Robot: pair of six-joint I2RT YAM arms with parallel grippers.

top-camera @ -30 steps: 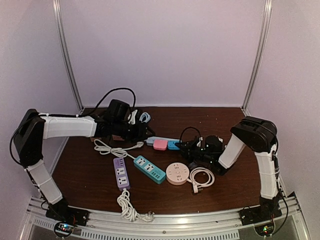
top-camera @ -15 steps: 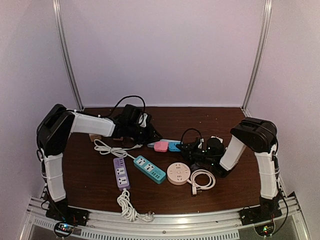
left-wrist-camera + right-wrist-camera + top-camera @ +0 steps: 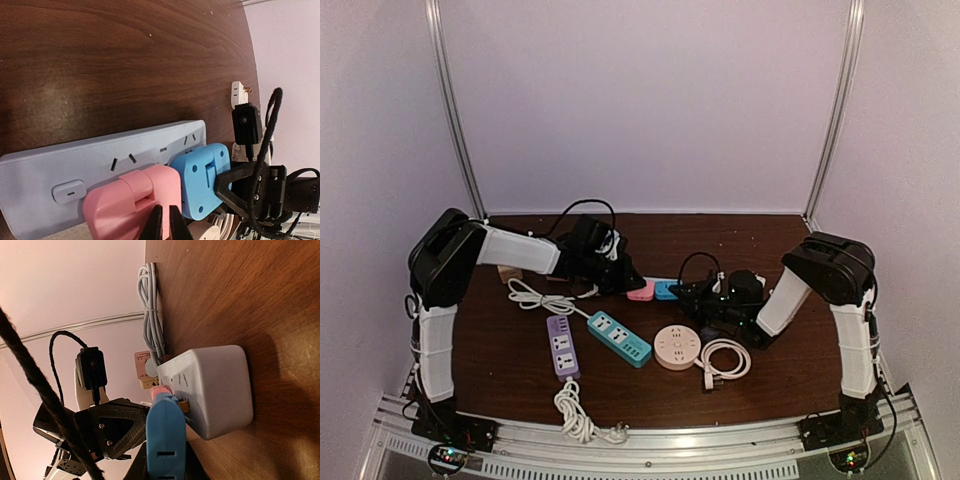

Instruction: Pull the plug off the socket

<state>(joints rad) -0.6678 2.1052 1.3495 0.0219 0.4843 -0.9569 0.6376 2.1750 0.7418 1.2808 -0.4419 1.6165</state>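
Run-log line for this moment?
left fingers: closed at pink plug, grip unclear | right fingers: shut on blue plug | both plugs in power strip

- Top external: high at the near side, looking down over the whole bench (image 3: 500,350).
- Left wrist: close above the power strip (image 3: 100,155).
- Right wrist: bench-level at its end; both share the blue plug (image 3: 200,177).

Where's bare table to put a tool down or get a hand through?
Free: back right, between rear wall and right arm; front right, beyond the white cable coil; front left, between left arm and purple strip. Crowded: centre, around pink plug, blue plug, left hand, right hand.
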